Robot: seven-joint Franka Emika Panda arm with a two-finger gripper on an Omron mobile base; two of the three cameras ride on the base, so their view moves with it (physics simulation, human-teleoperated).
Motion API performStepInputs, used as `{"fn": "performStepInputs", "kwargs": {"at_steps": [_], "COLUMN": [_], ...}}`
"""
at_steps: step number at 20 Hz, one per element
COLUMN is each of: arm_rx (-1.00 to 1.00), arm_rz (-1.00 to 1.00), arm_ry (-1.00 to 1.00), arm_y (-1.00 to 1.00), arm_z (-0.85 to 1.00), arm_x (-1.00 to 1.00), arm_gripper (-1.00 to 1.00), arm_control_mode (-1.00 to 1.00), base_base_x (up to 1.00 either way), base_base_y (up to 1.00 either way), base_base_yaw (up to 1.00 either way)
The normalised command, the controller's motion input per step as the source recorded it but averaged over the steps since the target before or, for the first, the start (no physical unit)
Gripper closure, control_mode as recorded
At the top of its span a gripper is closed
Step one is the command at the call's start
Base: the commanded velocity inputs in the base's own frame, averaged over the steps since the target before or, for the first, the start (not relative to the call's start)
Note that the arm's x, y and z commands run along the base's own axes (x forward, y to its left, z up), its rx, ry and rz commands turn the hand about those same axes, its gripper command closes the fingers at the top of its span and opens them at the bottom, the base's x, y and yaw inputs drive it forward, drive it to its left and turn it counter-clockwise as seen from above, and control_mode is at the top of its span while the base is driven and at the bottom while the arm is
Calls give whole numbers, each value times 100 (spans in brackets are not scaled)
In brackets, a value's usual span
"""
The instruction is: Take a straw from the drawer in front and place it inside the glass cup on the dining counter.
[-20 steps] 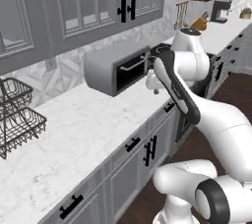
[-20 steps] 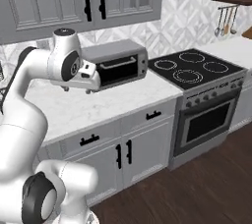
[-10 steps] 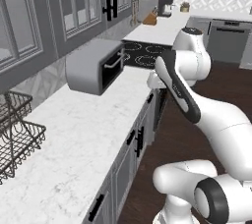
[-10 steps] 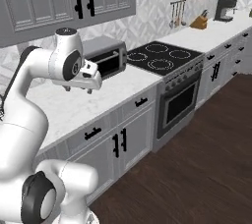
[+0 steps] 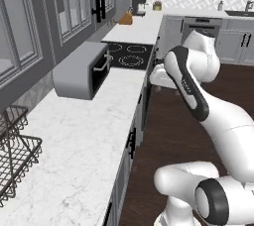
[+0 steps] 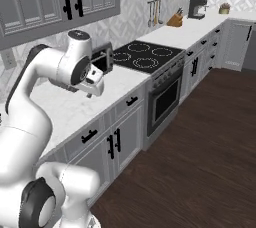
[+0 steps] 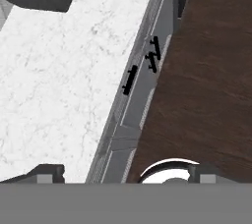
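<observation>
1. Nowhere can any writing or brand be read; the toaster oven (image 5: 82, 74) on the marble worktop (image 5: 84, 145) shows a plain grey shell.
2. Gripper (image 6: 93, 80) hangs over the worktop edge; its tips sit far apart in the hand view, so I can tell it is open.
3. Drawer (image 7: 129, 81) stands closed beneath the worktop; its contents are hidden.

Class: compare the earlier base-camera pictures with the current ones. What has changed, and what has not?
The whole view has swung: the base turned, so the cameras now look along the worktop toward the stove. Nothing was grasped or released. The toaster oven sits as before, and the arm keeps its folded pose.
</observation>
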Motion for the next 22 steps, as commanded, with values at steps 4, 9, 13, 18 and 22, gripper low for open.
{"fn": "performStepInputs", "kwargs": {"at_steps": [4, 9, 13, 18, 22], "arm_rx": [77, 84, 73, 46, 18], "arm_rz": [-19, -5, 0, 0, 0], "arm_ry": [15, 19, 14, 8, 1], "arm_y": [-69, -96, -66, -17, 0], "arm_z": [-9, -45, -74, -88, -90], "arm_x": [1, 24, 47, 44, 23], "arm_gripper": [-100, -100, -100, -100, -100], "arm_control_mode": [-100, -100, -100, -100, -100], "base_base_x": [0, 0, 0, 0, 0], "base_base_y": [0, 0, 0, 0, 0], "base_base_yaw": [0, 0, 0, 0, 0]}}
